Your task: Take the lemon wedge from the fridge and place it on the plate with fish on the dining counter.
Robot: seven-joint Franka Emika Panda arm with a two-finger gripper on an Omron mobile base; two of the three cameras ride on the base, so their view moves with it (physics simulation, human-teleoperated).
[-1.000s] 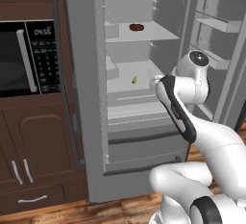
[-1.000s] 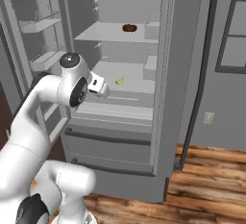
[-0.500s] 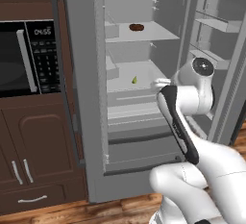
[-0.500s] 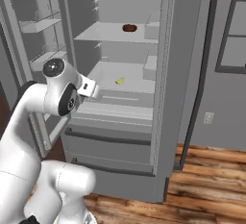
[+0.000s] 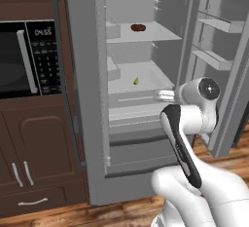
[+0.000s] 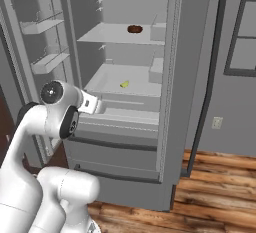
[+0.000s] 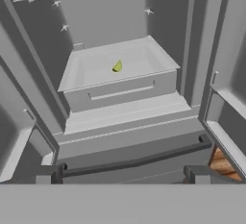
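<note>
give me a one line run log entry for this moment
phase: approach | pincer: open, empty, outside fridge | lemon wedge: on lower shelf | doors: open

You're looking at a glossy white arm (image 5: pixel 194 123) of thick rounded links, with a black band running along the forearm and dark seams at the joints. A round grey cap (small white centre) covers the wrist joint (image 6: pixel 52 92). The finger tips (image 7: pixel 194 175) are small, square and dark grey.

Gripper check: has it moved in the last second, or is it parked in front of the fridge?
Yes. In the left base view the gripper has swung out to the right and now points in at the fridge shelf holding the lemon wedge.
</note>
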